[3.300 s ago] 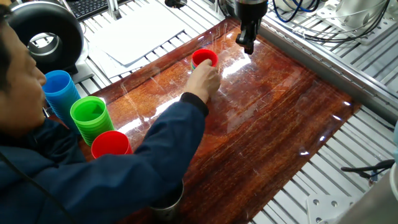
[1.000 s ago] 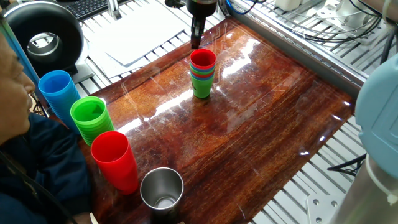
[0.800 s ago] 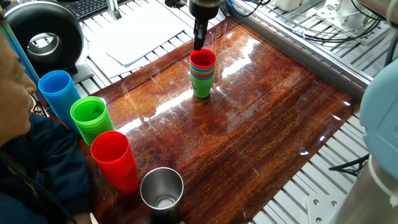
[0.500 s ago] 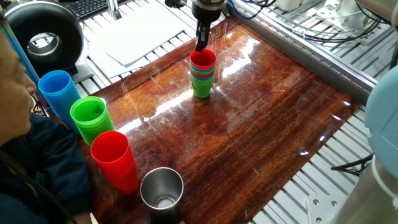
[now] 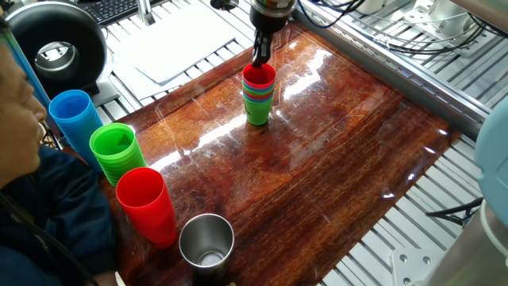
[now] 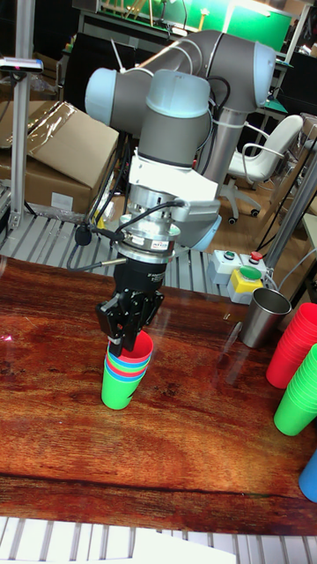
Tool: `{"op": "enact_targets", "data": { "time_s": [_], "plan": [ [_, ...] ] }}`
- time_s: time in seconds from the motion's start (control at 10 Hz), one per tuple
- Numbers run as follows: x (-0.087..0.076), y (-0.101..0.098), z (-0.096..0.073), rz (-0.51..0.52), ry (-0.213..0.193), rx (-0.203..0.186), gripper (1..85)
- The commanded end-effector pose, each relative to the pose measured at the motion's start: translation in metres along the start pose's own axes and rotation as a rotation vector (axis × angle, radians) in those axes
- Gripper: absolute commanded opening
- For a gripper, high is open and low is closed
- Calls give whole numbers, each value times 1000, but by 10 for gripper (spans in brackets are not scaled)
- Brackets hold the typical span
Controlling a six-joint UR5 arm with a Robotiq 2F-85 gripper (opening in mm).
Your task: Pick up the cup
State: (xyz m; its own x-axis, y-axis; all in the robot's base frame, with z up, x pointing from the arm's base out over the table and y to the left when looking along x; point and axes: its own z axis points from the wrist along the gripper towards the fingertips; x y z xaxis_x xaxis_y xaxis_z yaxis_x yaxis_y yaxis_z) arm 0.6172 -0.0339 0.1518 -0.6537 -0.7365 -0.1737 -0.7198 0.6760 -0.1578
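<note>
The cup (image 5: 261,79) is the small red one on top of a short stack of nested small cups, with a green cup (image 5: 257,112) at the bottom, at the far middle of the wooden table (image 5: 341,159). My gripper (image 5: 260,60) hangs straight down at the cup's far rim, fingertips level with the rim. In the tall fixed view the gripper (image 6: 120,338) stands at the left edge of the cup (image 6: 137,355), its dark fingers a narrow gap apart and holding nothing.
At the near left stand a blue cup stack (image 5: 75,117), a green stack (image 5: 116,152), a taller red stack (image 5: 146,203) and a steel cup (image 5: 207,241). A person (image 5: 32,206) sits at the left edge. A black round device (image 5: 55,44) lies behind.
The person's hand that was at the red cup has withdrawn. Over the last second my gripper has shifted right and down to the cup's rim.
</note>
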Motion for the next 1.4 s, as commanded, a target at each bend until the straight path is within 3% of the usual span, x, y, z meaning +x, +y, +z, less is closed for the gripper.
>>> {"op": "enact_targets", "data": {
  "time_s": [0.0, 1.0, 1.3],
  "plan": [
    [-6, 5, 3, 4, -40, -16, 303],
    [-8, 9, 9, 6, -59, -14, 270],
    [-4, 11, 9, 27, -48, -19, 63]
  ]
}}
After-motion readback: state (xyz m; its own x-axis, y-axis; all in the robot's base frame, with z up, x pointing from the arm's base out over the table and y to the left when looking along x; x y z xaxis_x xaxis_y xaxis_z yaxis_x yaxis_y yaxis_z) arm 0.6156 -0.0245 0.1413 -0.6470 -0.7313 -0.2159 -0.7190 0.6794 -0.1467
